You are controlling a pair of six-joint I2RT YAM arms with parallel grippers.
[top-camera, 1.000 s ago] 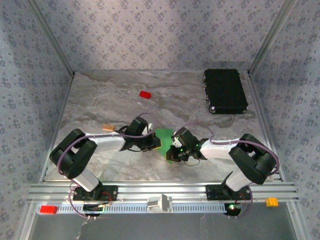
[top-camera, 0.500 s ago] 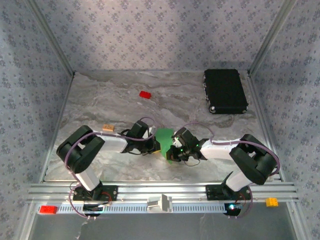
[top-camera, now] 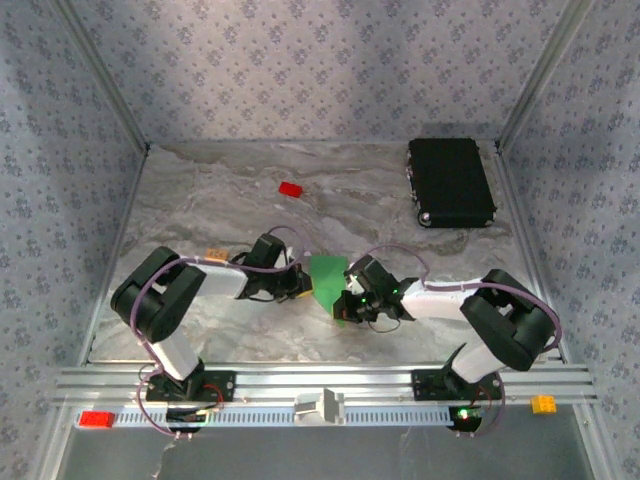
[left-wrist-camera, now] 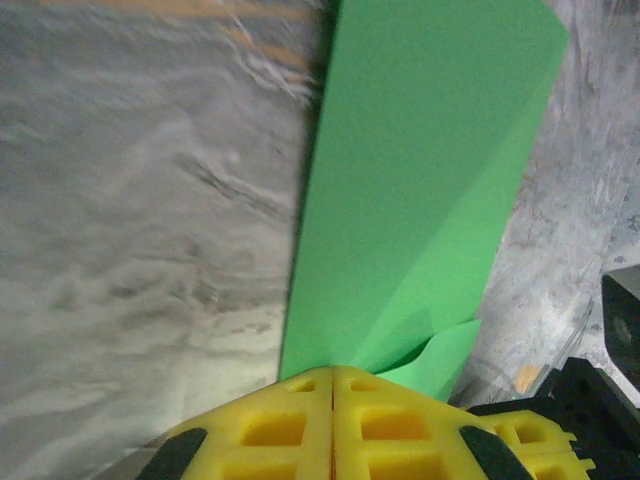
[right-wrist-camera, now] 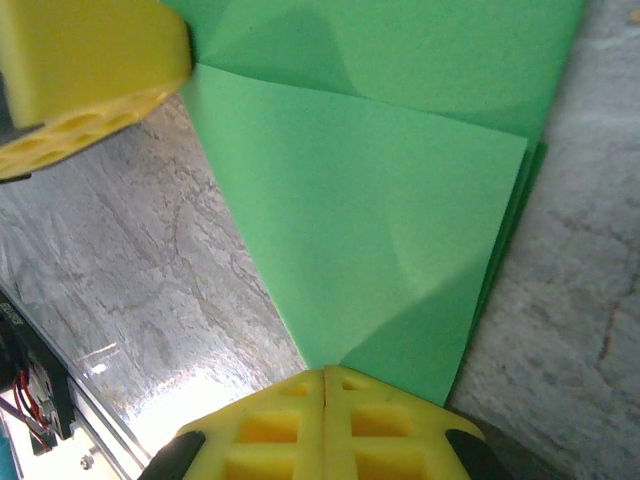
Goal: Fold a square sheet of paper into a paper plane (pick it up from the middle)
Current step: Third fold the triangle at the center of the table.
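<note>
Top external: left fingers shut at the edge of the folded green paper, right fingers at its tip; black case closed.

Green paper, yellow fingers, grey marbled table.

Near the middle of the marbled tabletop, the left hand and the right hand meet at the folded green paper, one on each side. A small red block lies farther back, and a black case sits at the far right.
</note>
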